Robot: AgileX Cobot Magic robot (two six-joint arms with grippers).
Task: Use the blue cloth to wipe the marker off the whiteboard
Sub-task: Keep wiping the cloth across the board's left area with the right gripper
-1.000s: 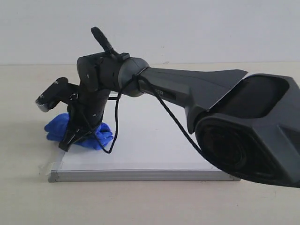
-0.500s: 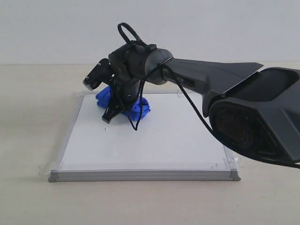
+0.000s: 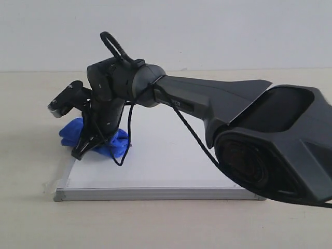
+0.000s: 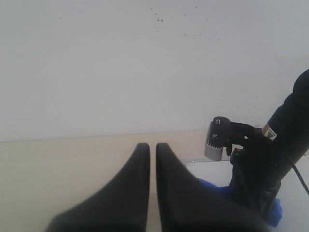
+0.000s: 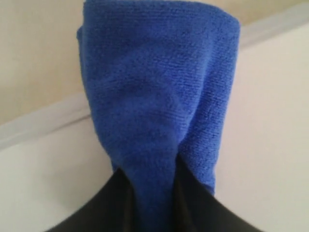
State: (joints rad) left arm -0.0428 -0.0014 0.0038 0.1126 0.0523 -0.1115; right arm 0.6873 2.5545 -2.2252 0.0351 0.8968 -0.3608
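The whiteboard (image 3: 171, 166) lies flat on the beige table, its silver frame toward the camera. My right gripper (image 3: 84, 148) has reached across to the board's left edge and is shut on the blue cloth (image 3: 71, 132), pressing it down there. In the right wrist view the blue cloth (image 5: 154, 92) is pinched between the right gripper (image 5: 150, 171) and drapes over the board's frame (image 5: 43, 121). No red marker line shows anywhere on the board. In its own wrist view my left gripper (image 4: 151, 146) hovers shut and empty, off the board's left side.
The beige table (image 3: 26, 207) surrounds the board, with a plain white wall (image 3: 207, 31) behind it. The right arm's bulky dark body (image 3: 270, 145) fills the right side of the exterior view. A black cable (image 3: 127, 140) hangs from the right wrist.
The right gripper swept the cloth from the board's left edge up to its far middle, then back to the left edge, now slightly farther back than a second ago.
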